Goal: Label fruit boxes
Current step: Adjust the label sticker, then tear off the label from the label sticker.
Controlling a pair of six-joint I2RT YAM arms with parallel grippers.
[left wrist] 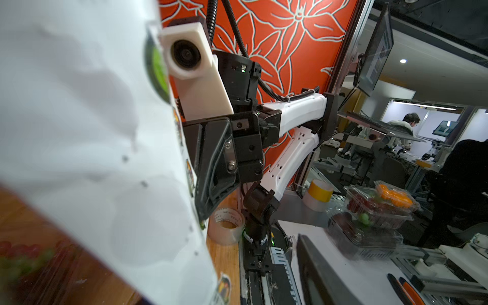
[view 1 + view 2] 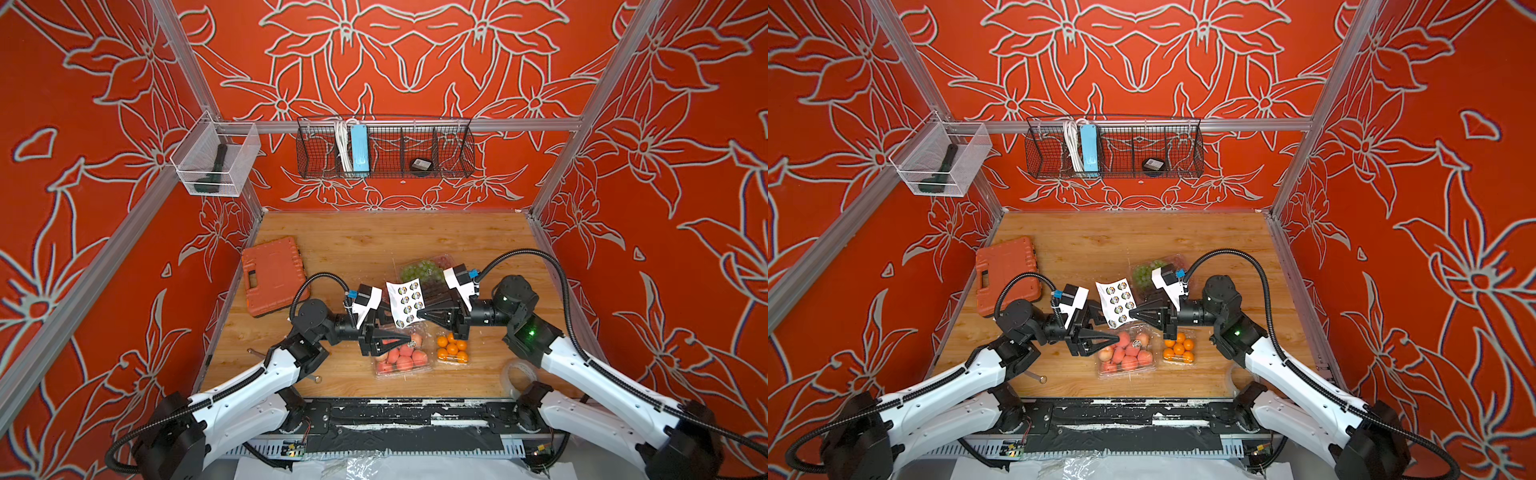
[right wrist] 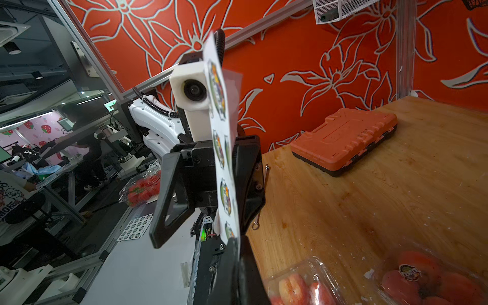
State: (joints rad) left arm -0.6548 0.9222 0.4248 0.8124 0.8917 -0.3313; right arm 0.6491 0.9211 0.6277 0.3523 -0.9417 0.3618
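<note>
The tool case [image 2: 272, 274] is lying by the worktop's [image 2: 374, 237] left edge, toward the back-left corner. The grape punnet [image 2: 419, 270] is sitting right of the middle, behind the other fruit. My right claw [image 2: 420, 313] is pinching the sticker sheet [image 2: 404, 301] up above the worktop's middle, just in front of the grapes. Toward the front edge, the large peach punnet [image 2: 403, 361] is sitting at centre, with the small peach punnet [image 2: 417, 338] just behind it and the orange punnet [image 2: 452, 351] just beside them on the right. A tape roll [image 2: 517, 374] is lying near the front-right corner, a wrench [image 2: 316, 379] near the front-left.
</note>
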